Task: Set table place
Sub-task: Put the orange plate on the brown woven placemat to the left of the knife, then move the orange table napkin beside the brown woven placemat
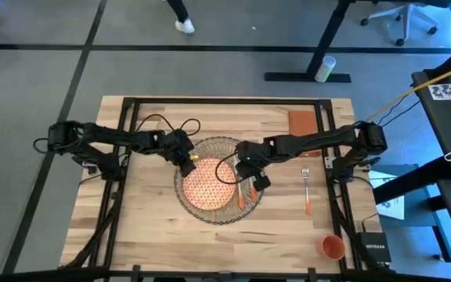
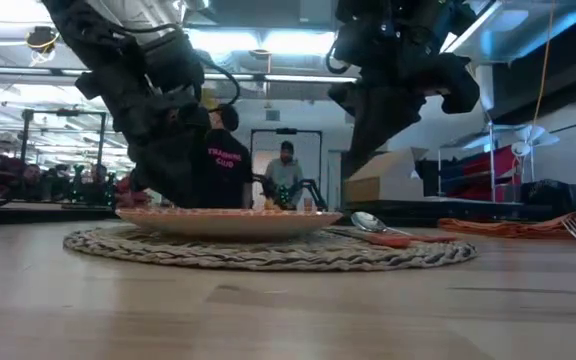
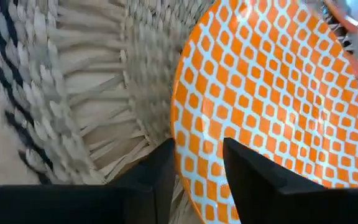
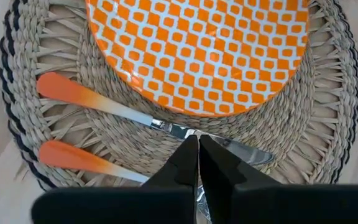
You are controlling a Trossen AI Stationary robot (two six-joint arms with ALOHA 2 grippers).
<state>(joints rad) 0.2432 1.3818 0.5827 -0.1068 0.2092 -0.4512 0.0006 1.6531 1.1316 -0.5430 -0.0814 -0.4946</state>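
Placemat [image 1: 210, 184] sits in the middle of the table [image 1: 147, 235], with the orange plate [image 1: 207, 188] on top. The left gripper [image 1: 186, 163] is at the plate's 10 o'clock edge, its fingers [image 3: 241, 168] open around the rim. The right gripper [image 1: 249, 176] hangs at the plate's 3 o'clock side, fingers pressed together, right above the knife [image 4: 160, 121] and spoon [image 4: 92, 160].

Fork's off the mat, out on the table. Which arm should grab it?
Right. The fork lies on the right arm's side of the placemat, and the right gripper hovers over the mat's edge nearest it. The left gripper sits at the plate's opposite rim.
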